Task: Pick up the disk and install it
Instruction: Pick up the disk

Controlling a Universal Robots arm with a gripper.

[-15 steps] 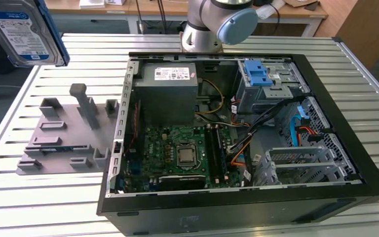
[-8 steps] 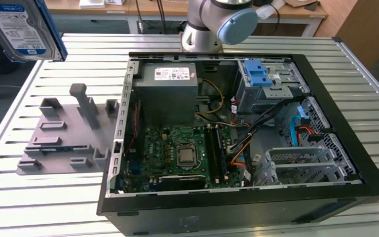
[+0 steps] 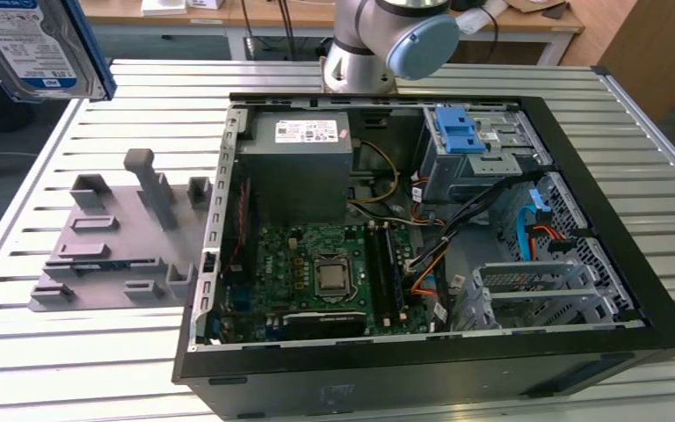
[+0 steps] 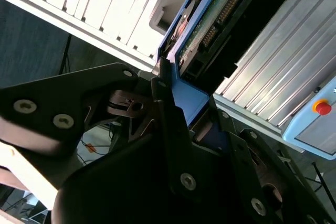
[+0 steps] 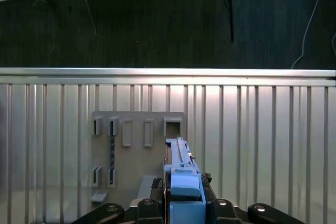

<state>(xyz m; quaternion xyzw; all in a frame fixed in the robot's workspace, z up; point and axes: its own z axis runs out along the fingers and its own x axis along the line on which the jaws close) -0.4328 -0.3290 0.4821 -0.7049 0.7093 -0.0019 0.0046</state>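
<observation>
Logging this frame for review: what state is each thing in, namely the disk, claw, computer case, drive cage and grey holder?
disk: in the air, gripped at its blue carrier, not installed.
claw: shut on the disk.
computer case: lying on its side, side panel off, insides exposed.
drive cage: in the case, without the disk.
grey holder: flat on the table, beside the case.

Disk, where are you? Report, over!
Gripper shut on disk. Disk aloft over grey rack. Open case toward exterior view's right.
</observation>
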